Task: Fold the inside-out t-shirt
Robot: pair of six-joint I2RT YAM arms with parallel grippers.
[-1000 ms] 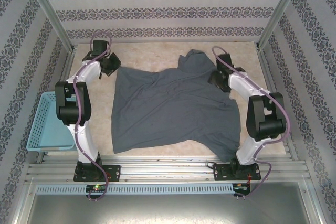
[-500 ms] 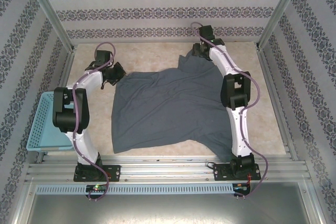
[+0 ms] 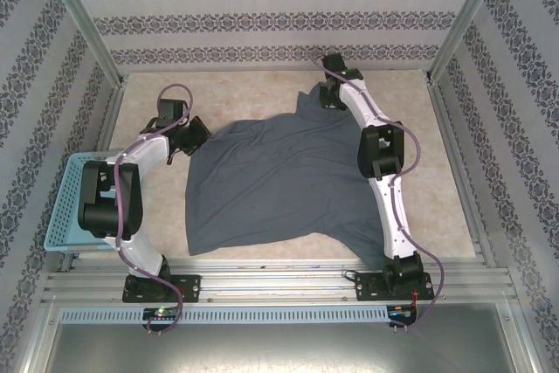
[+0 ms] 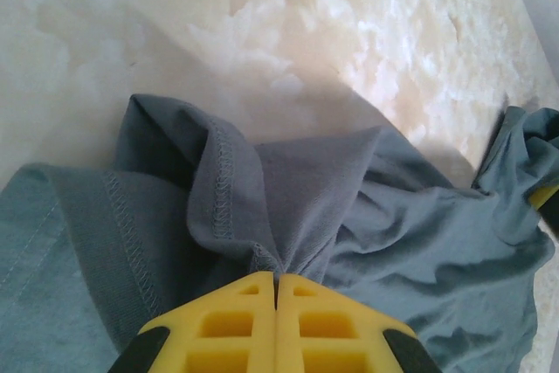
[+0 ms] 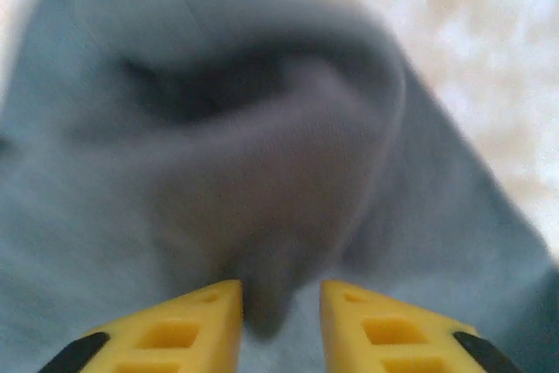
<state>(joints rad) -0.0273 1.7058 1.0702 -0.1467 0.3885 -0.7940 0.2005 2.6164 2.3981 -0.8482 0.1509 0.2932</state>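
Item, top view: inside-out t-shirt spread on table; left gripper at its ten o'clock corner, right gripper at its one o'clock sleeve. Left wrist: left gripper pressed together, pinching stitched hem. Right wrist: right gripper narrowly apart astride a cloth ridge; hold cannot be told. Step, judged: securing far corners. Next: confirm right hold.

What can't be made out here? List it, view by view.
- Right wrist: the t-shirt is blurred, so whether the right gripper grips the fold can't be told.
- Left wrist: the left gripper, shut on the t-shirt's hem, is cut off by the bottom edge.
- Top external: the left arm covers part of the basket.
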